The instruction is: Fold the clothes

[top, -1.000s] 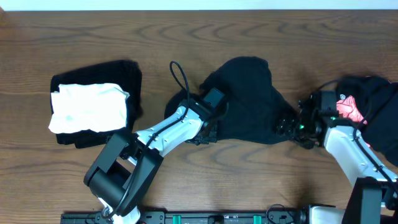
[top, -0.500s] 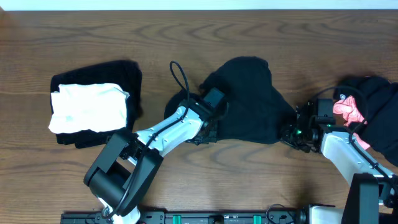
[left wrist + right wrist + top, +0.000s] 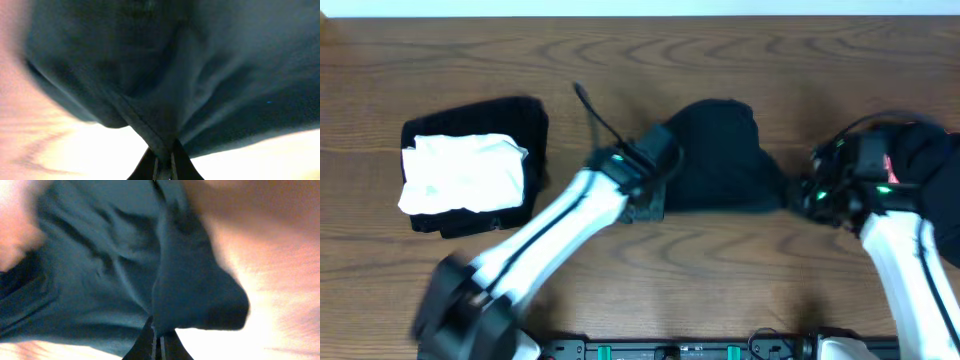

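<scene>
A black T-shirt (image 3: 720,155) is being lifted by both grippers over the table's middle. My left gripper (image 3: 655,200) is shut on its left edge; in the left wrist view the fabric (image 3: 165,90) hangs from the pinched jaws of that gripper (image 3: 164,159). My right gripper (image 3: 800,197) is shut on the shirt's right edge, and the right wrist view shows cloth (image 3: 150,265) clamped at this gripper (image 3: 157,340). A white garment (image 3: 462,173) lies folded on a black one (image 3: 525,125) at the left. More dark clothes (image 3: 935,160) with a pink bit (image 3: 892,165) sit at the right edge.
Bare wooden table (image 3: 650,290) runs along the front between the two arms, and more of it (image 3: 620,50) lies behind the shirt. A cable (image 3: 595,115) loops up from the left arm.
The right gripper has shut on the shirt's right edge. Both arms have shifted, the left one swinging up and blurring, and the shirt is pulled flatter between them.
</scene>
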Controlling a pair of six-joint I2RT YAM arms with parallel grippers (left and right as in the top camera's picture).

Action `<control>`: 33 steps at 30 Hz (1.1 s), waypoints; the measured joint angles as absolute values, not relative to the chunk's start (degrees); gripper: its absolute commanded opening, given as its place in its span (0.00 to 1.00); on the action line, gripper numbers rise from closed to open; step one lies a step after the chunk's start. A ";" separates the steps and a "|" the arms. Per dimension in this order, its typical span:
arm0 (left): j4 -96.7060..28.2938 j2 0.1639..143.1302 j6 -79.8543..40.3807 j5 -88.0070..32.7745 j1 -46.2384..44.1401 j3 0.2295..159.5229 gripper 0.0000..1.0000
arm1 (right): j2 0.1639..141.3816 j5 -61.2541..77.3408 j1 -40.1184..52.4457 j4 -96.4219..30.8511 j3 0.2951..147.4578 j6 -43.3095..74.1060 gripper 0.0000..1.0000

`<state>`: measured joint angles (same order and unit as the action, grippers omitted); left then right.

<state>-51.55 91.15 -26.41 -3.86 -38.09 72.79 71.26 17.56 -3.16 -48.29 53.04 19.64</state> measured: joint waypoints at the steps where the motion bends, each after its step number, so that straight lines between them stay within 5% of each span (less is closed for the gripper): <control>1: -52.56 88.42 -25.80 -2.92 -37.82 74.91 0.06 | 69.52 17.08 -3.16 -49.10 55.59 19.46 0.01; 11: -59.72 69.71 -21.12 3.09 -37.26 87.70 0.06 | 62.28 14.57 -3.14 -53.39 69.97 16.86 0.01; 33: -69.52 72.29 -11.60 3.46 -37.34 102.30 0.06 | 63.44 12.43 -3.09 -54.35 82.39 13.52 0.01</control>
<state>-69.52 72.29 -11.60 3.46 -37.34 102.30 63.44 12.43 -3.09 -54.35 82.39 13.52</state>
